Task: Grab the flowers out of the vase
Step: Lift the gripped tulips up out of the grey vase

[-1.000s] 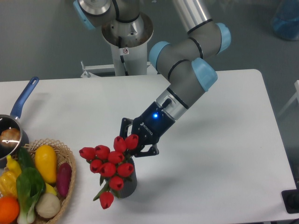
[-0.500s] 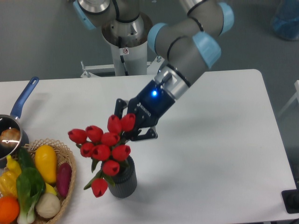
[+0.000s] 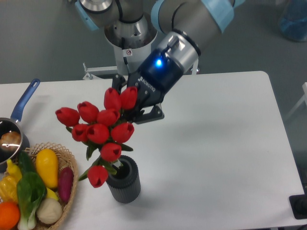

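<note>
Compared with half a second ago, the pincer (image 3: 130, 106) stands higher over the worktop (image 3: 216, 143), and the flowers (image 3: 98, 132) have risen with it: the topmost red buds now sit well above the vase (image 3: 124, 181), where before the bunch hung close over its rim. The pincer is closed on the flowers near the top of the bunch, its dark fingers partly hidden behind the two uppermost buds. The blue light on the wrist glows. The bunch leans to the left, the lowest bud hanging beside the vase's upper left edge, and the green stems and leaves reach down to the vase's mouth; whether the stem ends are fully clear of it I cannot tell.

The vase stands upright near the front of the worktop, dark grey with ribbed sides, in the same place as before. To its left a wicker basket (image 3: 69, 191) holds a yellow squash, a purple aubergine, green leafy bok choy, a pale bulb and an orange at the lower corner. Behind the basket a steel saucepan (image 3: 12, 139) with a blue handle sits at the left edge, something pale and round inside it.

The worktop is white. Beyond it the floor is grey, and the arm's base column (image 3: 128, 43) rises behind the far edge.
</note>
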Available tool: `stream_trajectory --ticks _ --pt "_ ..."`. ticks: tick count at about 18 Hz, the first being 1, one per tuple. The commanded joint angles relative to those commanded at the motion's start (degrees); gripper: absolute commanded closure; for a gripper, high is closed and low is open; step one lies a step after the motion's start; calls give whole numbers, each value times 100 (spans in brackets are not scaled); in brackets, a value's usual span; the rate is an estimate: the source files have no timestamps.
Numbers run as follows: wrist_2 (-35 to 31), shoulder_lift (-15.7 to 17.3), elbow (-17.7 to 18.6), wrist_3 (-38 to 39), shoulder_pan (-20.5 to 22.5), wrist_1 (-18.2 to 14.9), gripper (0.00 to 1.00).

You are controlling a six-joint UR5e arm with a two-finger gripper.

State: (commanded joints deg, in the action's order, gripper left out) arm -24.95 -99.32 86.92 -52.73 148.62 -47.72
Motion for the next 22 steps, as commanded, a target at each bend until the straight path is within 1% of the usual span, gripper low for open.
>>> stream_trajectory --ticks 4,7,9,13,17,22 --pt "-282 106 0 -70 237 -9 100" --pt "-536 115 26 -70 466 -26 100" --pt "-956 106 87 -105 554 -35 100" --pt "-1932 45 105 -141 563 -62 100" --pt "-2986 -140 219 -1079 563 -62 100" --pt "-3981 -342 387 -1230 563 -62 100"
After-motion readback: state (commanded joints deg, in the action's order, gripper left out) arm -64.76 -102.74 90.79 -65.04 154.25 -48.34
